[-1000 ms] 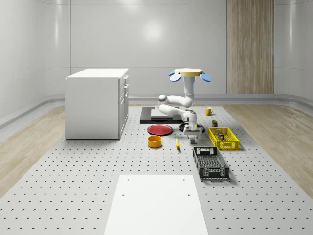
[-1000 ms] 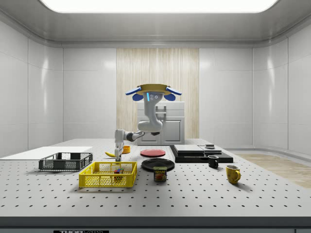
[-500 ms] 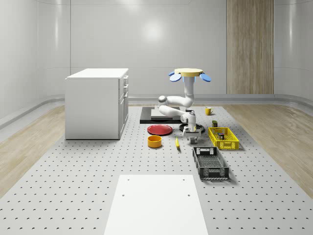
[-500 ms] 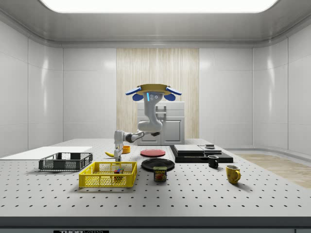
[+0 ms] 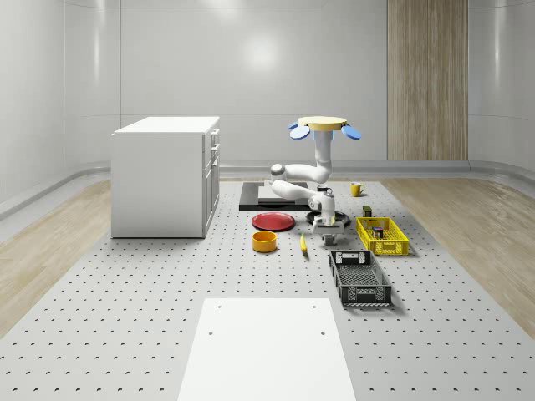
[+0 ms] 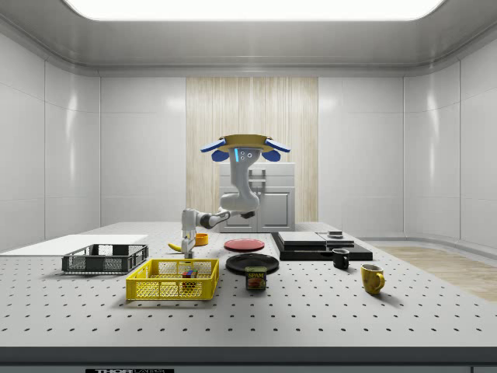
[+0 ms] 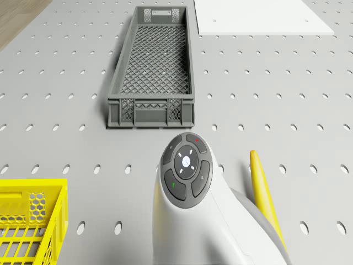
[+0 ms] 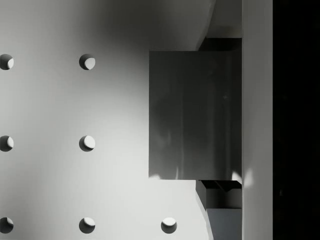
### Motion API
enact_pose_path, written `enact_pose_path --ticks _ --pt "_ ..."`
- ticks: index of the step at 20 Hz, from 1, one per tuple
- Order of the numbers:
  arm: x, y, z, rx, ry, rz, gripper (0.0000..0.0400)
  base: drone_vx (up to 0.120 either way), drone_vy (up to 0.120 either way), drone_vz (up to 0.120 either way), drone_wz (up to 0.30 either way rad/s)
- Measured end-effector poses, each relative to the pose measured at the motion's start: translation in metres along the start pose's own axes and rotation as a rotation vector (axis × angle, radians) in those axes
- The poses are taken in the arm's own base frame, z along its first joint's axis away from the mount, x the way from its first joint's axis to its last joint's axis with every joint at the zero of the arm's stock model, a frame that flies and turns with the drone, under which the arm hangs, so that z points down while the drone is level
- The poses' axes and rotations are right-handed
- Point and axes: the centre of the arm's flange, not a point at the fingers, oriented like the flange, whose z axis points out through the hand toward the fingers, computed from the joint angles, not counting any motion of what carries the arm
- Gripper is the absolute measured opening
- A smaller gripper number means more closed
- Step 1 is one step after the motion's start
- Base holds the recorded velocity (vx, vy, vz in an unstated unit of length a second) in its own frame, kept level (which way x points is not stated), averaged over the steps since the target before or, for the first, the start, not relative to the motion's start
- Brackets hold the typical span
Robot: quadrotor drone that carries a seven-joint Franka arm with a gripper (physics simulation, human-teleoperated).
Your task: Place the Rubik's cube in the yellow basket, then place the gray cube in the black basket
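A high camera at one end of the room looks down the length of the perforated surface toward the far wall, taking in the hovering drone from a distance. A second camera sits low at the surface's edge, level and side-on; both share the drone, the yellow basket and the black basket. The drone's own camera tilts forward and down, close over the black basket. The wrist camera looks straight down, very near the gray cube.
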Motion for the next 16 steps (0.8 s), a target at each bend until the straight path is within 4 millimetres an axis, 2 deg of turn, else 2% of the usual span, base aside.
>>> enact_pose_path --ticks 7,11,16 --pt "0.0 0.0 0.0 0.0 0.0 0.0 0.0255 0.0 0.0 0.0 0.0" --pt "0.0 0.0 -0.01 0.0 0.0 0.0 0.0252 0.0 0.0 0.0 0.0" --pt "0.0 0.0 -0.031 0.0 0.0 0.0 0.0251 0.0 0.0 0.112 0.0"
